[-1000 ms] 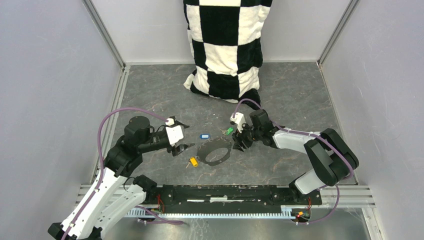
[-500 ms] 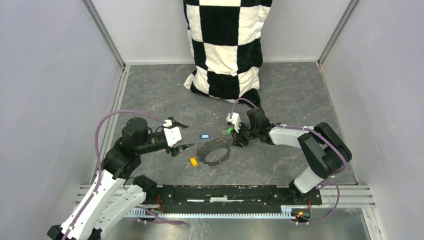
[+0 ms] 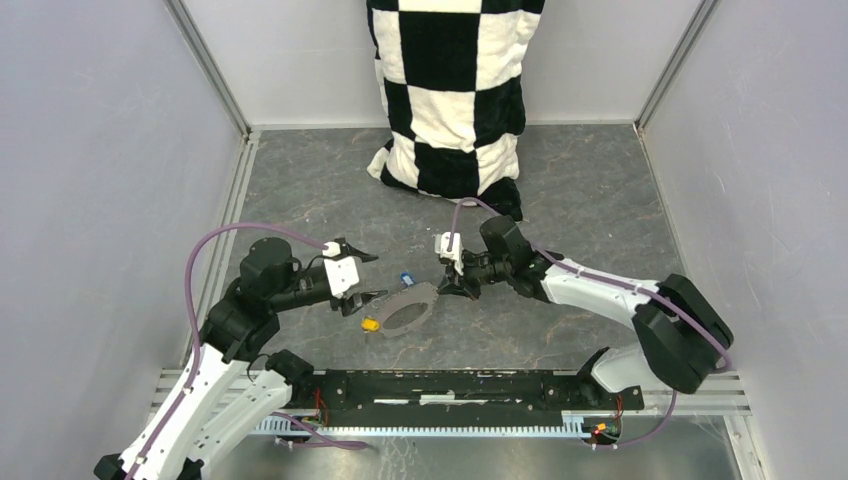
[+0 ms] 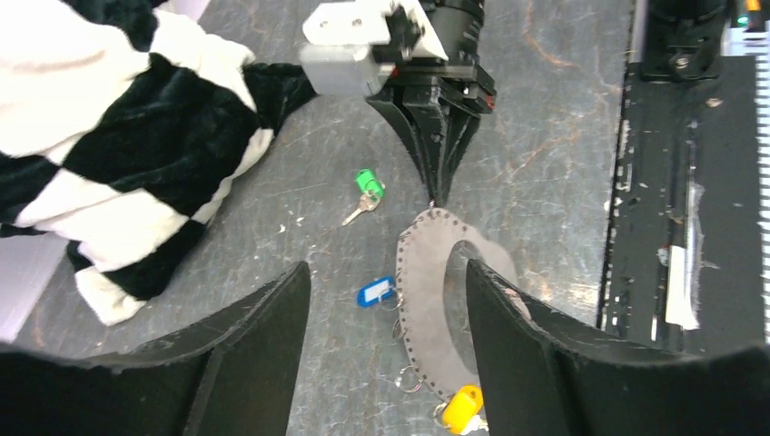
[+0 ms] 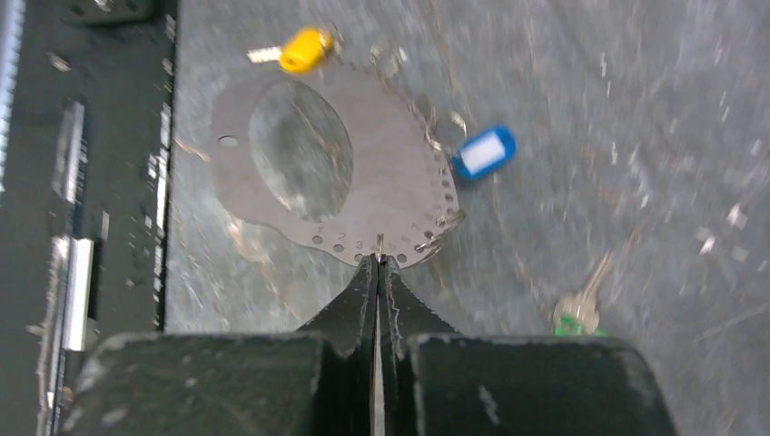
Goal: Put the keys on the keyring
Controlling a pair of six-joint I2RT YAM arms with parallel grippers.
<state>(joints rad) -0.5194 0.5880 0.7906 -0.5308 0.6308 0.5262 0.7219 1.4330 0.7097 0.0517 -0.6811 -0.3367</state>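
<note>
— Is there any writing to read here?
— A little, on the keyring. The blue key [image 5: 484, 152] has a white panel in its head, but it looks blank and blurred.
— What about the yellow key [image 5: 304, 49] and the green key [image 4: 367, 182]?
— Plain plastic heads. The keyring [image 5: 390, 168] shows small numbers beside its punched holes, and the checkered cloth [image 3: 450, 90] has no legible lettering.

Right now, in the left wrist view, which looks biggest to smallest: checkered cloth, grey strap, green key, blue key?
1. Checkered cloth.
2. Grey strap.
3. Green key and blue key look alike, so I won't rank them.
</note>
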